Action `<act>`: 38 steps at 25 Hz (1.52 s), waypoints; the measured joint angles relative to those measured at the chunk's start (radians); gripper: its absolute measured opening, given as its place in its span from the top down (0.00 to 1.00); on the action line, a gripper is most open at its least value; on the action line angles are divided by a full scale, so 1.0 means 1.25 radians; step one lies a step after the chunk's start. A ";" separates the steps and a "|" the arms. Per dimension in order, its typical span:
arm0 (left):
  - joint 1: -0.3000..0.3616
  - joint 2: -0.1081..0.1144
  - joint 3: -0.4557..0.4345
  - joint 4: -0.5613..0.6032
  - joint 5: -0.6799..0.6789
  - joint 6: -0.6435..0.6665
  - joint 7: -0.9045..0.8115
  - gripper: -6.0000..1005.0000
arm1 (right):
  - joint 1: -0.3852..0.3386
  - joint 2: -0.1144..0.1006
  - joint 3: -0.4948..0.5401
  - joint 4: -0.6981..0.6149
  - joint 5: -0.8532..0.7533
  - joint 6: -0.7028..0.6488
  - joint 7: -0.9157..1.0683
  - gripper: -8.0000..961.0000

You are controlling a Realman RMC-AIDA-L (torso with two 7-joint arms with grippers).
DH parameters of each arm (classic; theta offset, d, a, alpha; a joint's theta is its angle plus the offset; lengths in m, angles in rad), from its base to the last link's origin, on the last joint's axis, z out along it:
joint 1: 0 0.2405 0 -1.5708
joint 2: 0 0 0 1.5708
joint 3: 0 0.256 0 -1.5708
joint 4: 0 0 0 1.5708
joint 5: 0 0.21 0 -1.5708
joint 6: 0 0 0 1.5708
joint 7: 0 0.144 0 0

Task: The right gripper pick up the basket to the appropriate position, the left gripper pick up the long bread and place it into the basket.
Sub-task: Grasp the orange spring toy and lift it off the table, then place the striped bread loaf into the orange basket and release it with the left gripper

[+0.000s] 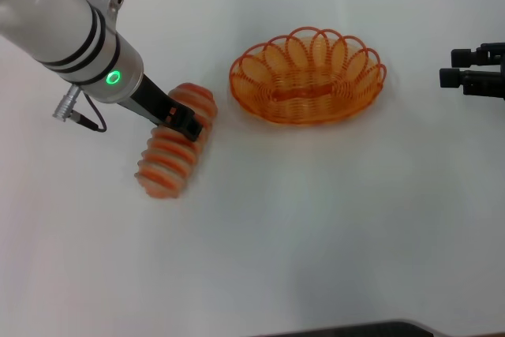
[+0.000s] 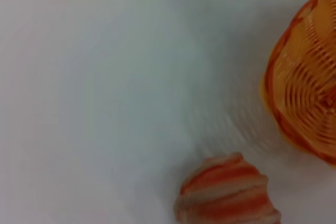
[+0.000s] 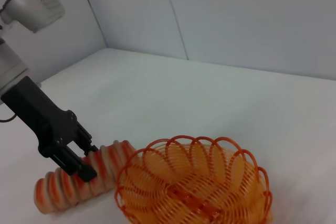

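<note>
Left claw (image 1: pixel 186 121) w/ white-silver arm segment & green light, lowered onto the long bread (image 1: pixel 172 153); fingers straddle the loaf near its mid-length, closing on it. Bread lies on the white surface (image 1: pixel 316 234), slightly curved, to the robot's left of the basket (image 1: pixel 308 76) and apart from it. Basket sits upright on the surface, nothing inside. Right claw (image 1: pixel 448 69) at the right edge of the head view, well apart from the basket; can't tell whether its fingers are spread or together.

long bread (image 2: pixel 227 192) end (striped) | basket (image 2: pixel 307 82) apart | white table (image 2: pixel 105 77)
</note>
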 joint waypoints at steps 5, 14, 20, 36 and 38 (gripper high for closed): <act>0.008 0.004 -0.013 0.030 0.032 0.002 0.007 0.41 | 0.000 0.001 0.000 0.001 0.000 0.003 0.000 0.46; 0.021 0.007 -0.192 0.121 0.121 -0.037 0.191 0.50 | -0.004 0.005 0.003 0.001 0.002 0.005 0.000 0.46; 0.021 0.003 -0.168 0.155 -0.022 -0.091 0.427 0.55 | -0.004 0.008 0.007 0.002 0.004 0.005 0.000 0.46; -0.082 0.002 -0.117 -0.081 -0.354 -0.147 0.856 0.66 | 0.000 0.026 0.007 0.002 0.005 0.004 0.000 0.46; -0.093 0.004 -0.108 -0.102 -0.371 -0.154 0.879 0.68 | 0.000 0.027 0.007 0.002 0.005 0.005 0.000 0.46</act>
